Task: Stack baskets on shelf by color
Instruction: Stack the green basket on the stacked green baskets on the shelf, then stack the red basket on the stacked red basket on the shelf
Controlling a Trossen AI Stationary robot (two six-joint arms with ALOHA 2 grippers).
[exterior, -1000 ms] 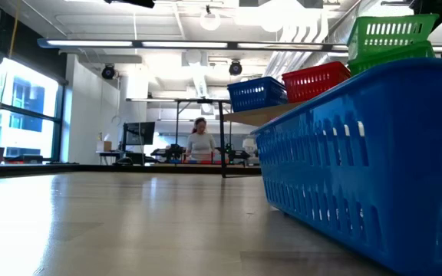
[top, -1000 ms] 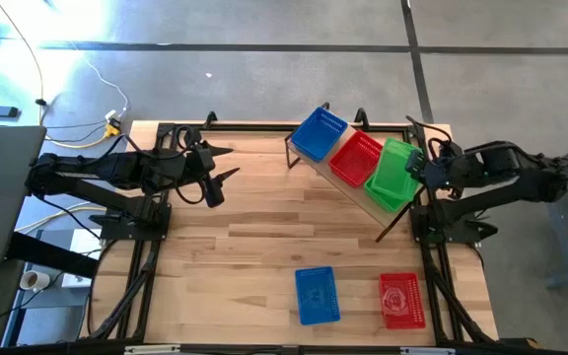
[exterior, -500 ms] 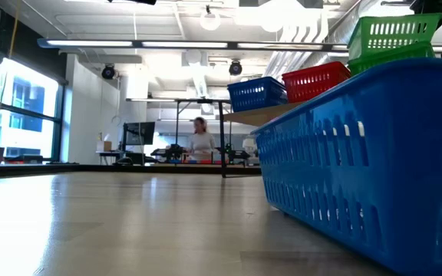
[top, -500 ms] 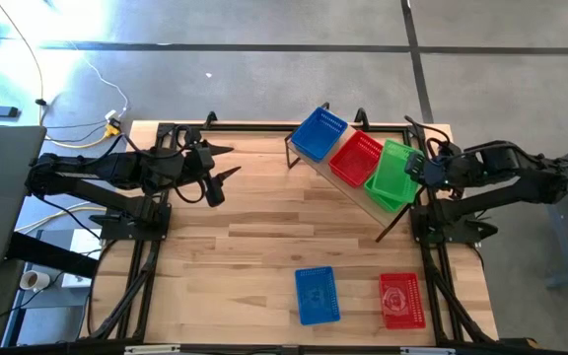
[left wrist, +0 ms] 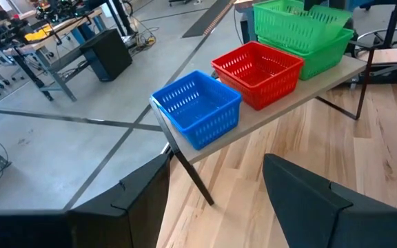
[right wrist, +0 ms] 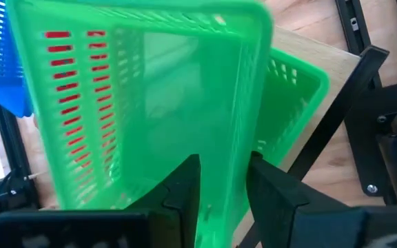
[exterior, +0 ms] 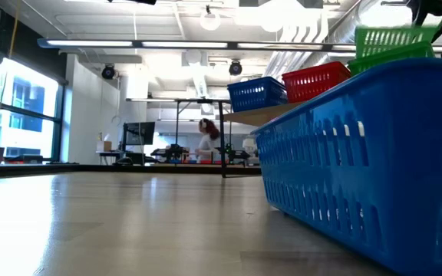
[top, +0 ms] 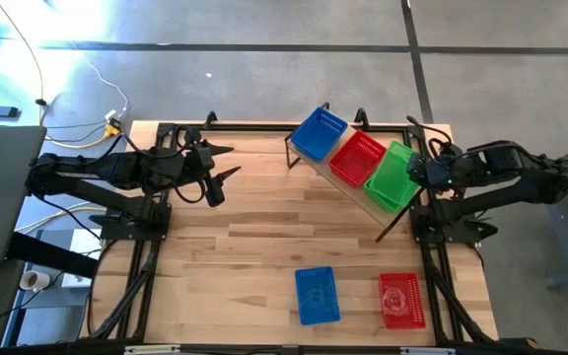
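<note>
The long light-wood shelf on its thin black metal frame stands slanted at the far right part of the large wooden tabletop. Three stacks of small plastic mesh baskets sit on it in a row: a blue basket at the far end, a red basket in the middle, and beside it the green baskets at the end nearest the right arm. The left wrist view shows that the green stack has one basket nested in another, and the upper green basket sits a little tilted in the lower one.

The right gripper is at the edge of the upper green basket, on the side turned to the right arm. In the right wrist view its two dark fingers stand on each side of the green rim wall, close to it. They are opening and are already slightly loose.

The left gripper hangs over the far left part of the tabletop, well apart from the shelf. Its fingers are spread wide and hold nothing.

Two more baskets lie on the tabletop at the near side: a second blue mesh basket and, to its right, a second red mesh basket. They are near each other but do not touch. In the low view the blue one fills the right side, and a person is seen in the room far behind the table.
</note>
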